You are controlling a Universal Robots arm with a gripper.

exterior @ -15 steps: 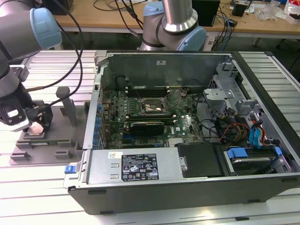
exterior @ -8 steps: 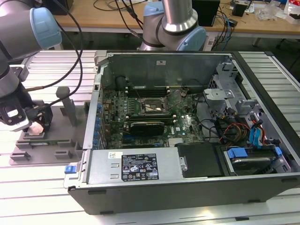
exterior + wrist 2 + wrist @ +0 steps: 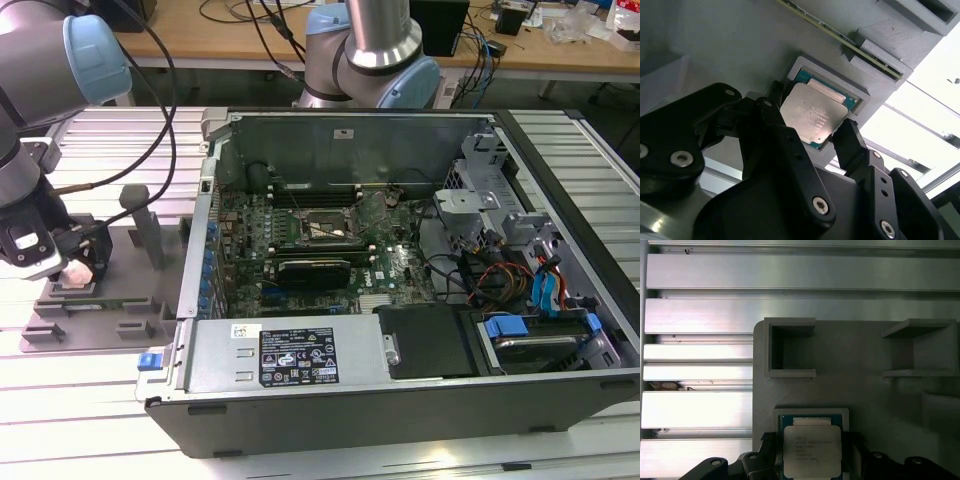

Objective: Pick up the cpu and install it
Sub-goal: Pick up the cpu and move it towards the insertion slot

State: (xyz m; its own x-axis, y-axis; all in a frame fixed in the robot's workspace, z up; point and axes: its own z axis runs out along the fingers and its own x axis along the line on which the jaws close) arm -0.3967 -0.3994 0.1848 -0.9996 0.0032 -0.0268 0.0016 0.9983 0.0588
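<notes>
Cpu (image 3: 812, 116): lying flat with its silver top up, sitting in a square recess near one edge of the grey fixture plate (image 3: 865, 390).
Gripper (image 3: 811, 117): down at the cpu, with its black fingers (image 3: 850, 142) part open and straddling two opposite sides of the chip.
Fixture plate: resting on the slatted aluminium table (image 3: 700, 315), to the exterior view's left of the open computer case (image 3: 400, 380).
Computer case: lying on its side, with the motherboard socket (image 3: 320, 228) facing up.
</notes>
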